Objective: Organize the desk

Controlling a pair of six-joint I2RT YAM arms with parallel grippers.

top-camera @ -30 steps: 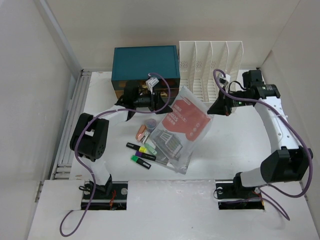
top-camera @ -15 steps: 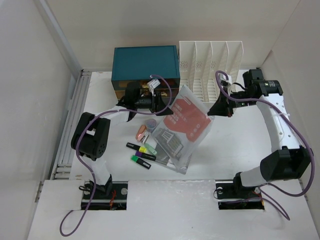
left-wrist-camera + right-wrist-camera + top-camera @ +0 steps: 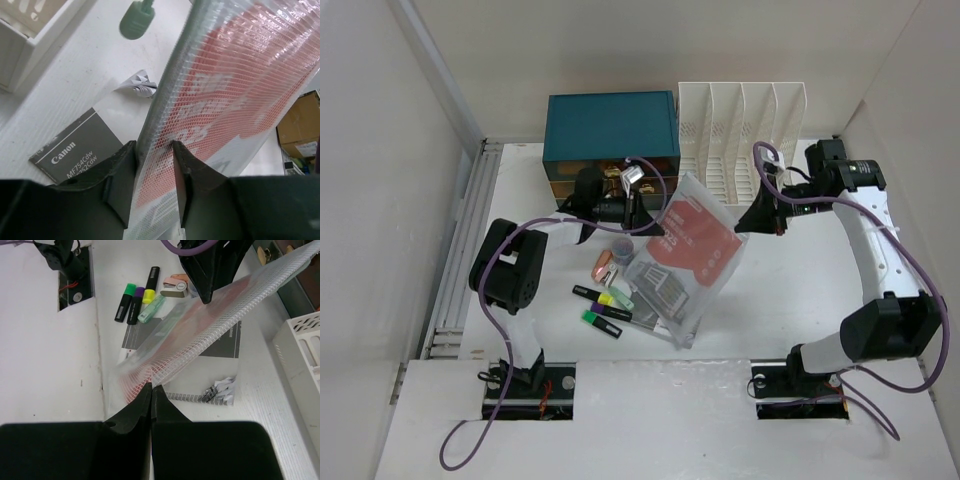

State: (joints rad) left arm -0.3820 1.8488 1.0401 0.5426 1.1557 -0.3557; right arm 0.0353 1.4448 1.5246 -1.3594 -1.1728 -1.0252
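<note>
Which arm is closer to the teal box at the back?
Left. The left arm reaches just in front of the teal box, jaws on the mesh pouch. The right arm is farther off, before the white rack, jaws pinching the pouch's other side.

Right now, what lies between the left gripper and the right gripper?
A mesh pouch with red paper inside spans from the left gripper to the right gripper; the top view shows it.
</note>
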